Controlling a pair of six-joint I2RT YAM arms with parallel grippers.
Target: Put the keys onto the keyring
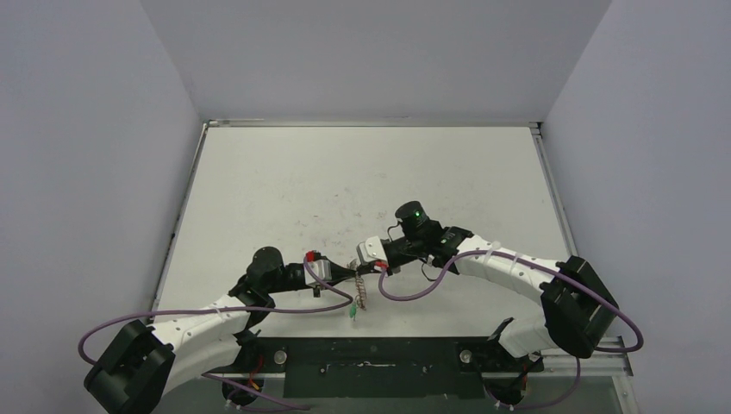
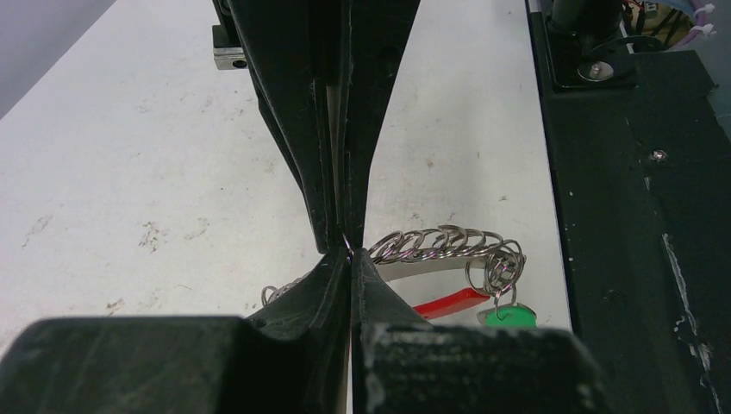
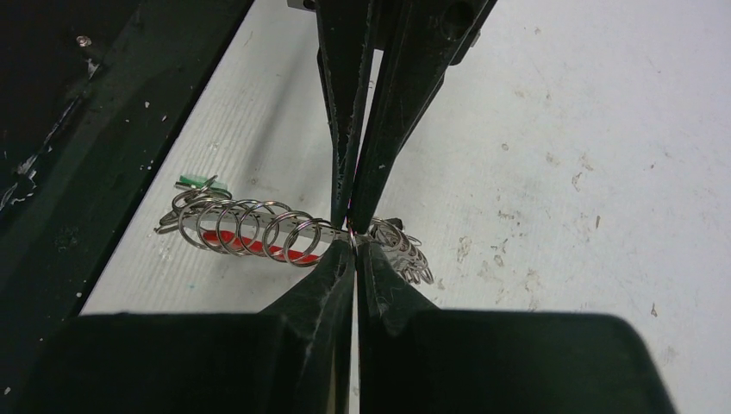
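Left gripper (image 1: 342, 274) is coming in from the left, fingers (image 2: 315, 297) pinching tight on the keyring (image 2: 440, 246) wire, with no gap showing at the tips. The keyring is held up above the table near the near edge, between the two grippers. Its silvery coil is trailing from the pinch point toward the near side, and a few loops are sticking out on the other side of the tips. The green key (image 2: 509, 316) is hanging off small rings at the coil's near end, close to the black base plate (image 1: 379, 358). A red piece (image 2: 448, 302) is lying under the coil; can't tell whether it is part of the ring. Right gripper (image 1: 369, 262) is reaching in from the right, tip to tip with the left one. Its fingers (image 3: 388, 289) are also clamping narrow on the same stretch of wire. The white table (image 1: 345, 172) is showing scuff marks around the work spot.
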